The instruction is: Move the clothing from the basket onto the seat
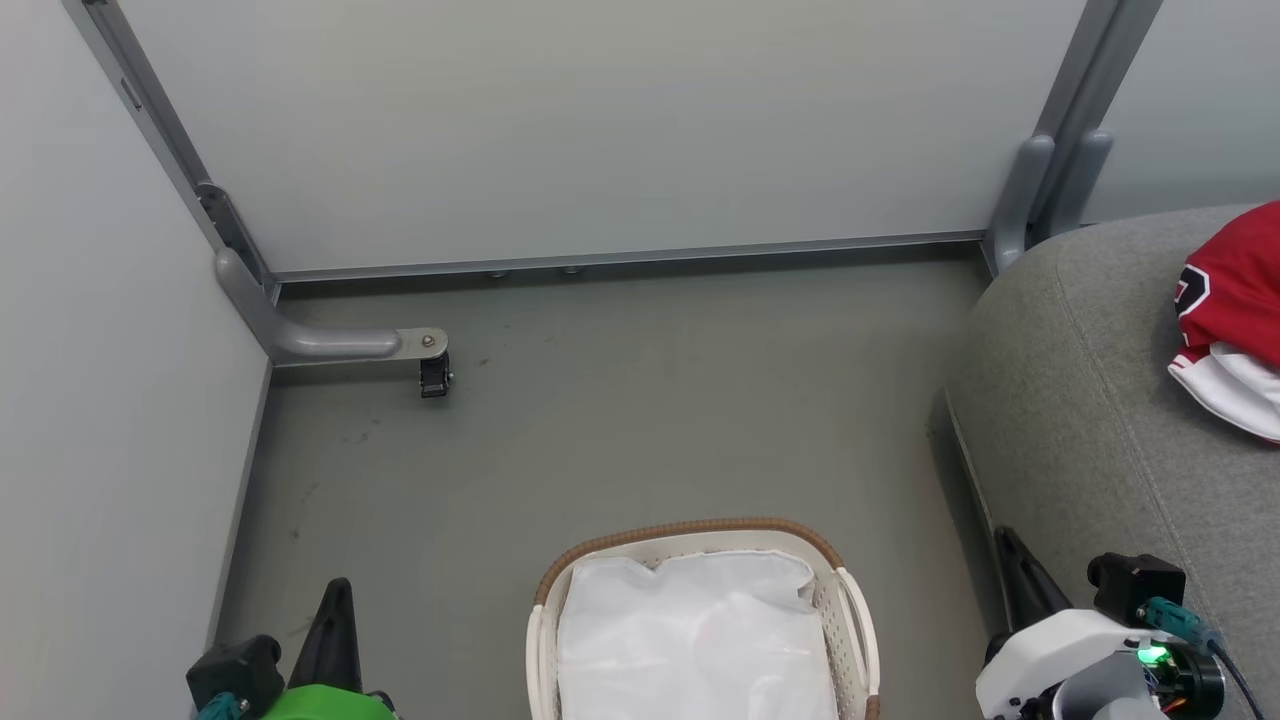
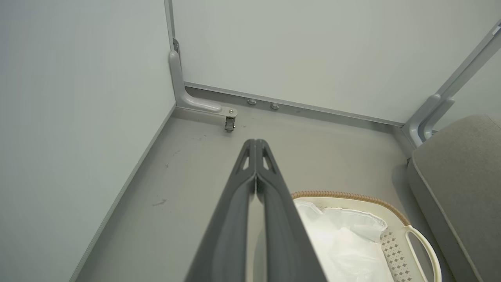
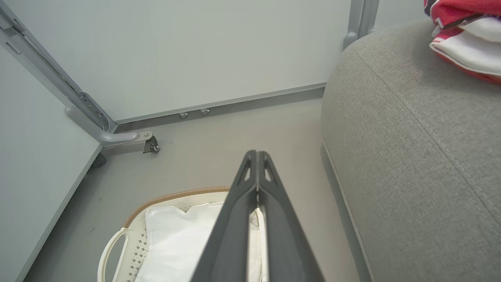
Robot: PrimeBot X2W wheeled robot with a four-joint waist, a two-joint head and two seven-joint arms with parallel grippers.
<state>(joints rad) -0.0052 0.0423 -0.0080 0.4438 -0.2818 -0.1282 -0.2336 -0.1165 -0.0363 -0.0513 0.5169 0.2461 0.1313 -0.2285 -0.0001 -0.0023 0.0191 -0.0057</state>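
Evidently, the jersey [image 1: 1230,300] is lying on the seat [image 1: 1080,400] at three o'clock, the basket [image 1: 690,530] at six is holding just a sheet [image 1: 690,640], and the left gripper [image 2: 255,145] and right gripper [image 3: 256,154] are hanging clenched, empty.

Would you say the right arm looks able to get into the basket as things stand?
Probably yes: the way from the right tool to the basket looks free, though the tool is shut.

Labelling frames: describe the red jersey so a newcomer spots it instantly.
Start at the big grey seat on the right. Crumpled on it lies the red jersey. White-trimmed red sets it apart from the plain white sheet in the basket.
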